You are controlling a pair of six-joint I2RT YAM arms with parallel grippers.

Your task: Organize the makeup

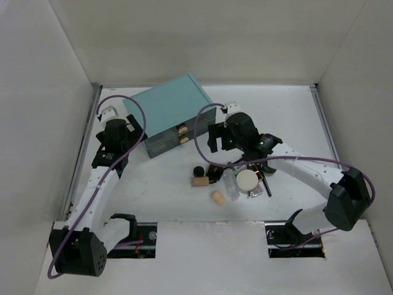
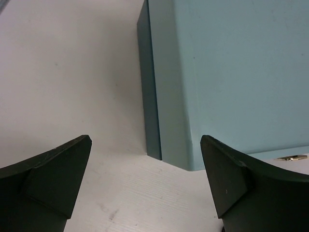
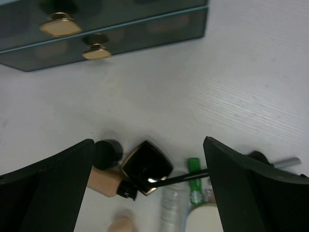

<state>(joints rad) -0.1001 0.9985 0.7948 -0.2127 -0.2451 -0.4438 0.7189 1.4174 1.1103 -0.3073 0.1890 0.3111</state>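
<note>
The makeup lies in a heap on the white table [image 1: 288, 123]: a square black compact [image 3: 146, 166], a round black compact [image 3: 107, 152], a tan cylinder [image 3: 102, 181], a clear bottle [image 3: 174, 208], a cream puff [image 1: 247, 179], a peach sponge [image 1: 217, 196] and a thin black pencil [image 3: 183, 179]. My right gripper [image 3: 148, 142] hangs open above the heap's far edge, holding nothing. Beside the left corner of the teal box [image 2: 231, 72], my left gripper [image 2: 146, 145] stands open and empty.
The teal two-drawer box [image 1: 175, 114] sits at the back with both drawers shut, its gold handles [image 3: 60, 26] facing the heap. A green tube [image 3: 194, 186] lies among the makeup. White walls close in the table on three sides.
</note>
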